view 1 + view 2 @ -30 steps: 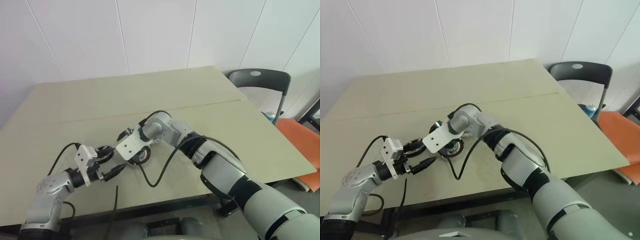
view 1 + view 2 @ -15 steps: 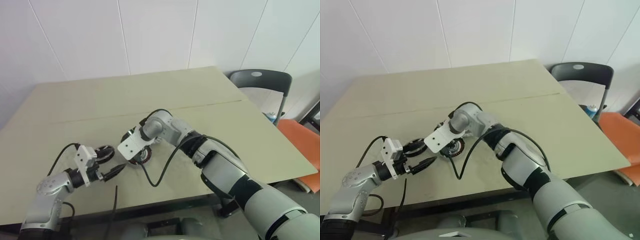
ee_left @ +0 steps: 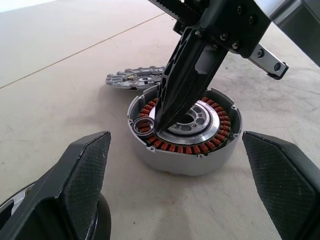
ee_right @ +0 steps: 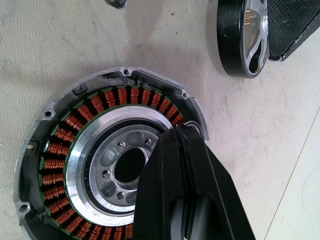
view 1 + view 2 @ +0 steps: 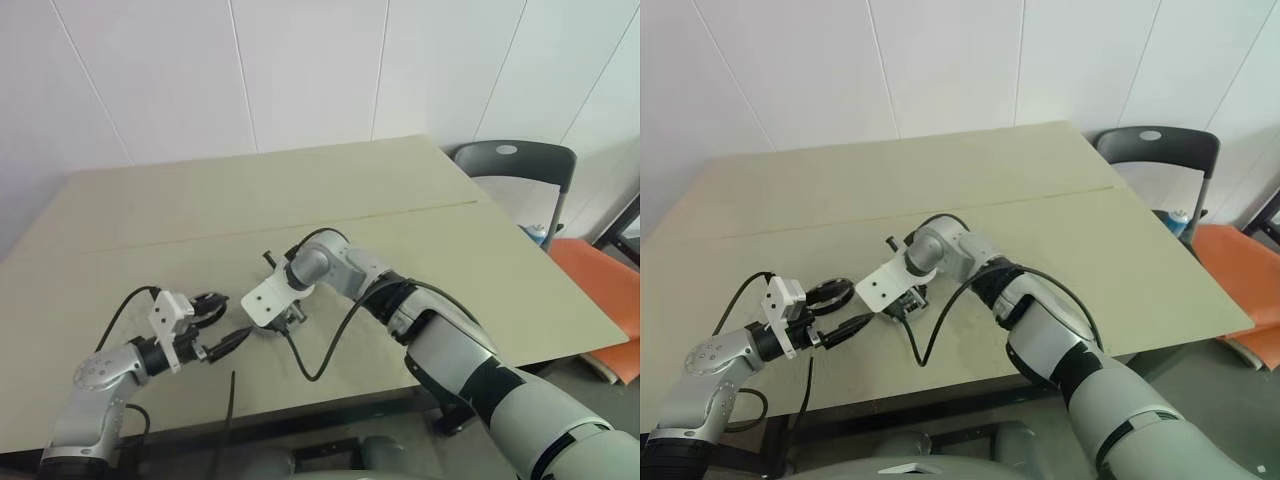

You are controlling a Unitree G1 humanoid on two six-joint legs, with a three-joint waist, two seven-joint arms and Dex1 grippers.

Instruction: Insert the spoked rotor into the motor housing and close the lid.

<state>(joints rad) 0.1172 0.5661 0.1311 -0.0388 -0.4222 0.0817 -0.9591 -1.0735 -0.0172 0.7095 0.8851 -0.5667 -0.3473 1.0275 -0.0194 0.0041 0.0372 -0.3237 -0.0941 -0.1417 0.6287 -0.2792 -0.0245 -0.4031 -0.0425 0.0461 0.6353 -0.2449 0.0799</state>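
Observation:
The motor housing point(image 3: 186, 134) lies open on the table, its copper-red windings ringing a pale centre. My right gripper point(image 3: 161, 122) is shut, and its tips point down onto the housing's inner ring point(image 4: 115, 165) with a small thin metal ring held between them. The lid point(image 3: 135, 79), a grey notched disc, lies flat just behind the housing. The spoked rotor point(image 4: 241, 34) rests right beside one finger of my left gripper point(image 5: 228, 322). That gripper is open wide, level with the table, and faces the housing. Most of the housing point(image 5: 902, 304) is hidden under my right hand in the eye views.
The tan table point(image 5: 200, 210) has a seam across its middle. Black cables point(image 5: 305, 360) loop from both wrists near the front edge. A grey chair point(image 5: 512, 165) and an orange seat point(image 5: 595, 280) stand off the table's right side.
My right gripper's fingers have gone from open to shut and now sit lower on the housing. The left gripper and the rotor have stayed where they were.

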